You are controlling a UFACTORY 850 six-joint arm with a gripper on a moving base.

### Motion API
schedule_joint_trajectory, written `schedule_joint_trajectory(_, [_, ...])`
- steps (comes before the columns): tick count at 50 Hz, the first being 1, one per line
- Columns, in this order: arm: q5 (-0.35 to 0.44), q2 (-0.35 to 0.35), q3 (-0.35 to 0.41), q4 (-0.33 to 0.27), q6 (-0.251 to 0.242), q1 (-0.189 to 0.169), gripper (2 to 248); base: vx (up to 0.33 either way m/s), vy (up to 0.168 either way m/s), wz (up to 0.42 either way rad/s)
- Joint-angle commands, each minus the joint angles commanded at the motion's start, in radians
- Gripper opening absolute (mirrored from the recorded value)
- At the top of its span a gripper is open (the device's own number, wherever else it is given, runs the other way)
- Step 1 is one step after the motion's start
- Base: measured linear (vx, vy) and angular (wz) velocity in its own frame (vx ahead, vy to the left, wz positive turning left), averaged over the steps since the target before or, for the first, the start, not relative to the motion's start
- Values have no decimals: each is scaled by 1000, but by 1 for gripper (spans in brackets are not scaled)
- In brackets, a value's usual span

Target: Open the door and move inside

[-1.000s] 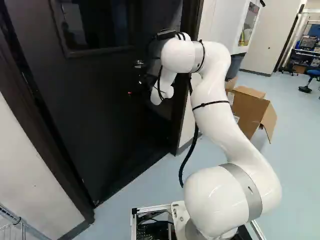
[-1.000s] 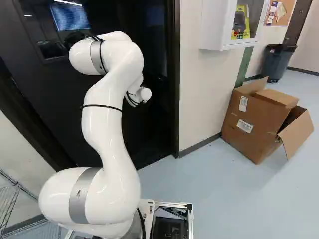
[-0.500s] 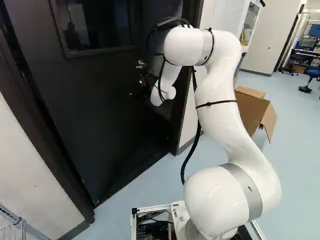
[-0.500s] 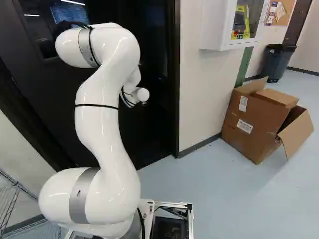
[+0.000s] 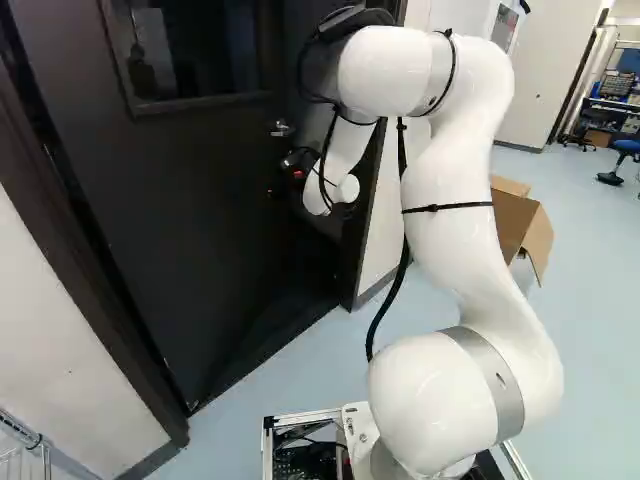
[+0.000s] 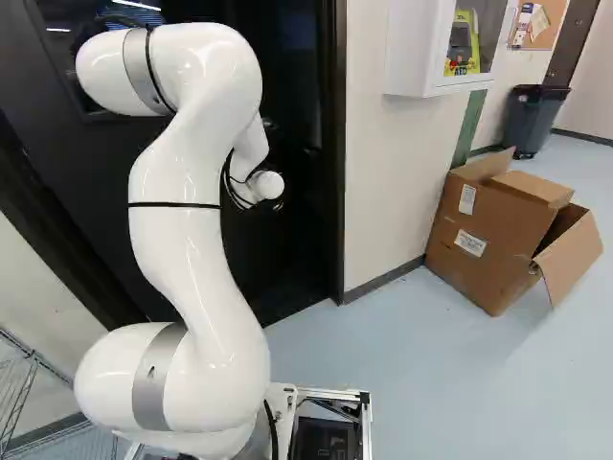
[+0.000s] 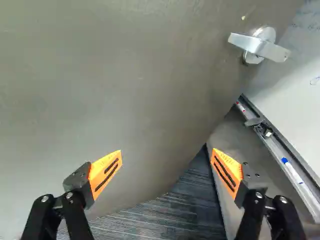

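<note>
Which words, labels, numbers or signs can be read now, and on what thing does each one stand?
"AED": on the yellow sign in the wall cabinet.
Two labels on the box: too small to read.
Papers on the cork board: too small to read.
Pen marks on the whiteboard: too faint to read.

A smooth pale-blue floor meets a flat cream wall; an open brown cardboard box sits right, a dark-grey plastic bin far right.
</note>
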Motion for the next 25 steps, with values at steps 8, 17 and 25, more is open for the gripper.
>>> schedule_joint_trajectory(8, [-20, 37, 50, 44, 0, -5, 247, 0, 0, 0])
schedule_joint_trajectory(17, [-43, 78, 105, 94, 0, -11, 247, 0, 0, 0])
schedule_joint_trajectory(25, [-63, 115, 153, 139, 0, -16, 247, 0, 0, 0])
